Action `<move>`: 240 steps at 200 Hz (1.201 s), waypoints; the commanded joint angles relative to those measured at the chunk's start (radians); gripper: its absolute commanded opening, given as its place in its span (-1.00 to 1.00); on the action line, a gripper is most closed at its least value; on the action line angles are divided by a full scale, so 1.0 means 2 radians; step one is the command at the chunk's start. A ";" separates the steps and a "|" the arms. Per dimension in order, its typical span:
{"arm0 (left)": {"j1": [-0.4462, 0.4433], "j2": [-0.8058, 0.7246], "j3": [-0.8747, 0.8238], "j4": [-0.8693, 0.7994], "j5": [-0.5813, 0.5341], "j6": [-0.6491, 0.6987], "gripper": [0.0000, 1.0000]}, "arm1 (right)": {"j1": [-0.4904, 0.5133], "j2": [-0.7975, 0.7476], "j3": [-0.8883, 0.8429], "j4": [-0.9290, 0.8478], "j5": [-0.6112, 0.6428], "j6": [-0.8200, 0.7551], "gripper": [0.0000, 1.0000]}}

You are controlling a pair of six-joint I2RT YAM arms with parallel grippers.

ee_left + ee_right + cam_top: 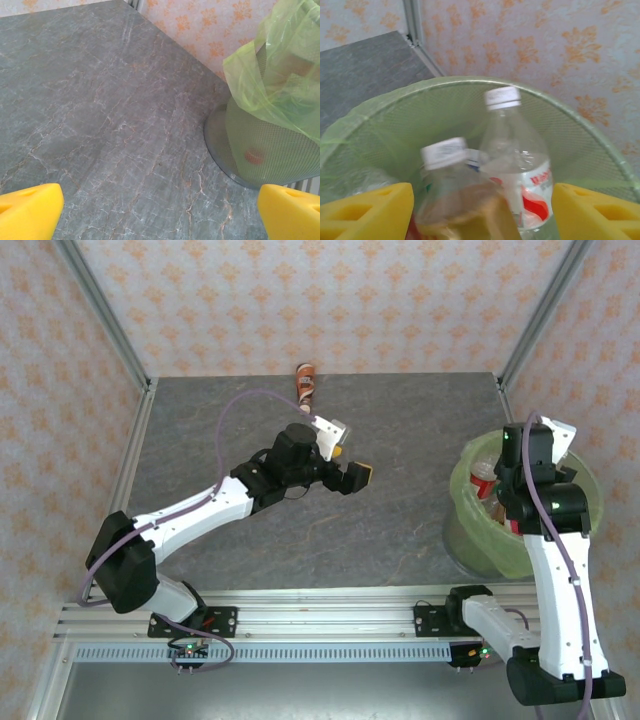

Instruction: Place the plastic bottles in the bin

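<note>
In your right wrist view, the clear white-capped plastic bottle of amber liquid (456,205) at 6 o'clock is blurred and cut by the lower edge, as is the clear red-labelled bottle (516,150) beside it. Your left wrist view crops the round green-bagged mesh bin (285,145) at 3 o'clock; a red smudge (254,155) behind its mesh is unreadable.

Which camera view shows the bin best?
Top external: the bin shows rim, wall and place on the table, the right arm covering part. Left wrist shows its outer side; right wrist, its inside with bottles.
</note>
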 commanded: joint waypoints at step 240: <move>0.117 0.178 0.190 -0.219 -0.213 -0.127 1.00 | 0.033 -0.061 -0.093 0.288 -0.431 0.078 0.99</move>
